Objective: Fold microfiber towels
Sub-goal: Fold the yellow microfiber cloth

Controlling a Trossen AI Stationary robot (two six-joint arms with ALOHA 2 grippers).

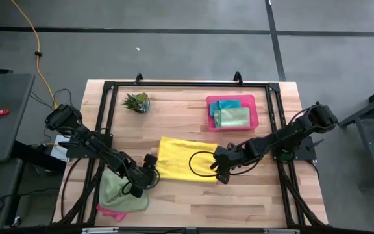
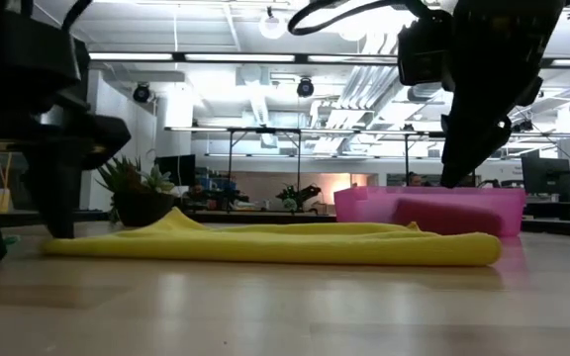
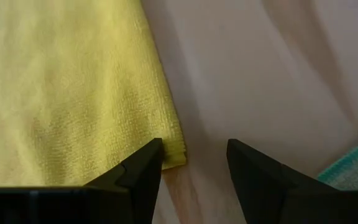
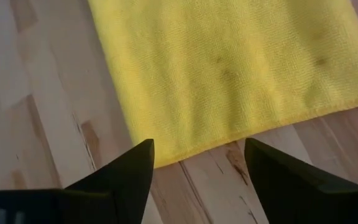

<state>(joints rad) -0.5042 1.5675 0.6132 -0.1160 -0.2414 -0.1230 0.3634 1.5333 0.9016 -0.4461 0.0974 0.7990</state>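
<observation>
On our wooden counter point(image 1: 193, 195) the yellow towel point(image 1: 184, 158) lies folded, so our left pincer point(image 3: 194, 163) and right pincer point(image 4: 199, 163) gape apart, empty, beside its edge

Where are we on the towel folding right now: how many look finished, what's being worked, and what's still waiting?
Done: a teal towel and a light green towel sit folded in the pink tray. In hand: the yellow towel lies folded over mid-table; the left tool and right tool hang open at its near corners, holding nothing. Left: a crumpled green towel on a pink towel at the table's near left.
</observation>
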